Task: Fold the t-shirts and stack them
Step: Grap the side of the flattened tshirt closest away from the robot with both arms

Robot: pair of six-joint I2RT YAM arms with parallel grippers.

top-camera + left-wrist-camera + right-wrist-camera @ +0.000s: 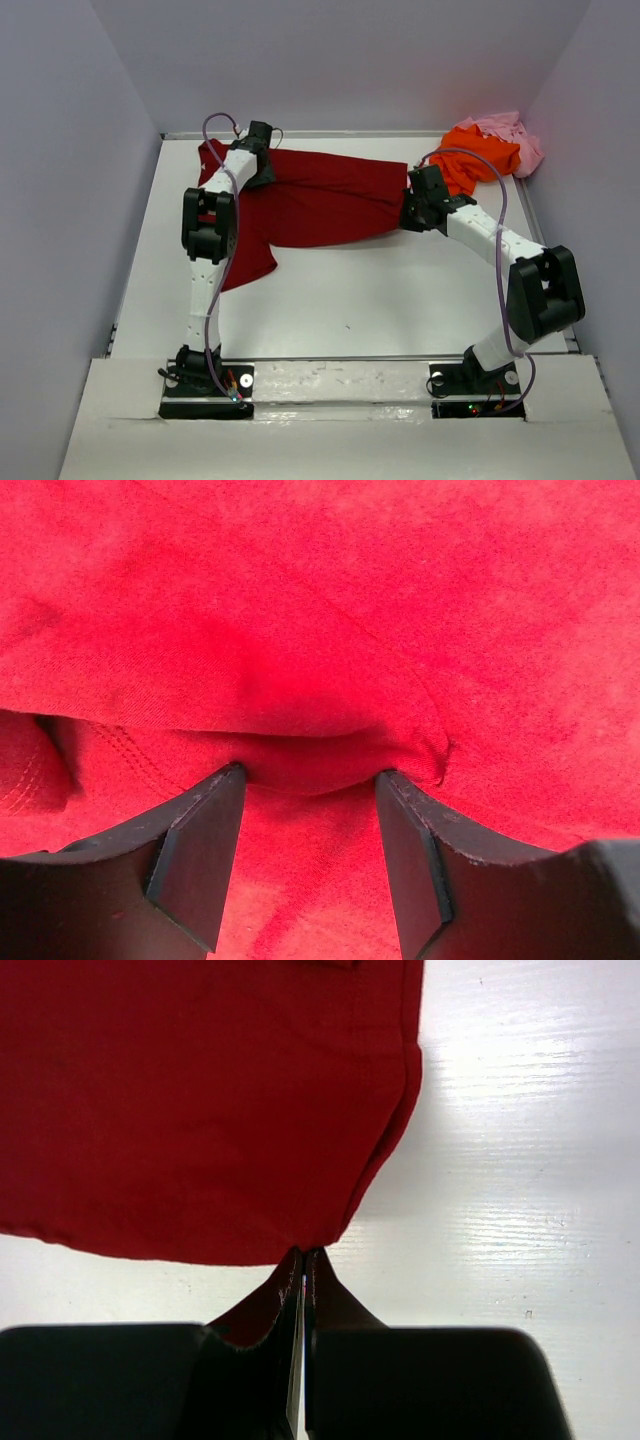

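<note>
Wrist views alone show left jaws parted astride a fold, right jaws clamped on a corner, of the dark red cloth t-shirt (320, 205) spread along the bench's (380, 300) far edge.

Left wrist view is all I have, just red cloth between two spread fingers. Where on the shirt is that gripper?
Observer: The left gripper sits at the far left end of the dark red shirt, near the far edge of the table.
Operator: What's the right arm doing?
Observer: The right gripper is shut on a corner at that shirt's right end.
Operator: Where are the others?
Observer: The orange shirt and pink shirt lie heaped in the far right corner, unfolded.
</note>
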